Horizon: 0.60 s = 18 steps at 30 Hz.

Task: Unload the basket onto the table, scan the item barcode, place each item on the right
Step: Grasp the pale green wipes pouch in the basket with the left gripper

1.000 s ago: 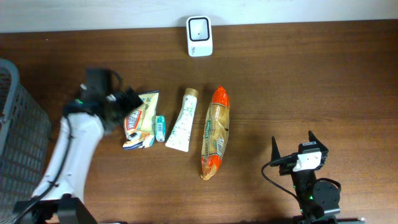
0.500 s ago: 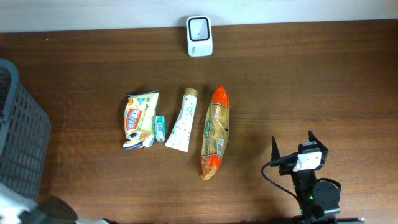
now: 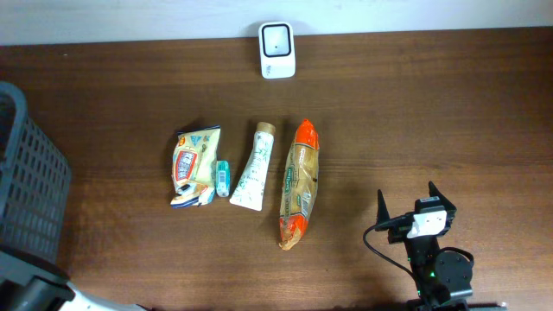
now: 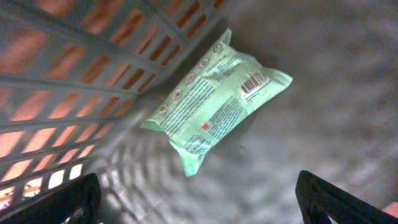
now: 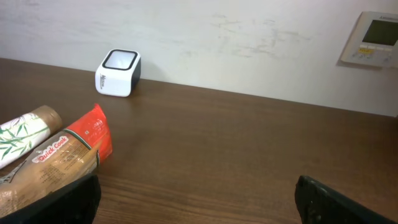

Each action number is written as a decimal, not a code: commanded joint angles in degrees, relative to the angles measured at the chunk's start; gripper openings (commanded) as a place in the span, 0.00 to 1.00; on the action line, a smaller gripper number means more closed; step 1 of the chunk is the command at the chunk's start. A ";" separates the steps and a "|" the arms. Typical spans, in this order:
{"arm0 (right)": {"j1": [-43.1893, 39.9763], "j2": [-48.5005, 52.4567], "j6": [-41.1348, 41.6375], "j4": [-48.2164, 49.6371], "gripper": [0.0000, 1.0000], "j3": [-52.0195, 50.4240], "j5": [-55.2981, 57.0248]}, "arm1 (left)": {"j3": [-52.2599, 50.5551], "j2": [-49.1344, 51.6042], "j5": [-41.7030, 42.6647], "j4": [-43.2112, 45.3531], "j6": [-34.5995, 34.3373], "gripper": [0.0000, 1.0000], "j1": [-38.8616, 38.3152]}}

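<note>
The left pincer (image 4: 199,196) is gaping empty over a green packet (image 4: 214,99) lying in the basket (image 4: 81,74), the right pincer (image 5: 199,199) is idling equally wide and empty, and the tube (image 3: 253,168) and orange pack (image 3: 300,186) are waiting unscanned on the counter (image 3: 432,112) near the scanner (image 3: 276,38).

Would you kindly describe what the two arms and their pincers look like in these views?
The right arm is black with a white block near its wrist and a looping black cable. The right pincer has two black pointed fingers. The left pincer shows black fingertips; the left arm looks black and white.
</note>
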 commanded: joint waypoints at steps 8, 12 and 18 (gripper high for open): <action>-0.28 -0.37 0.00 -0.22 0.98 -0.42 0.50 | -0.39 10.12 -2.19 3.06 4.13 0.93 0.13; -0.28 -0.37 0.00 -0.22 0.98 -0.42 0.50 | -0.39 13.05 -2.19 3.04 4.11 0.68 0.13; -0.28 -0.37 0.00 -0.22 0.98 -0.42 0.50 | -0.39 14.82 -0.68 2.60 4.11 0.31 0.13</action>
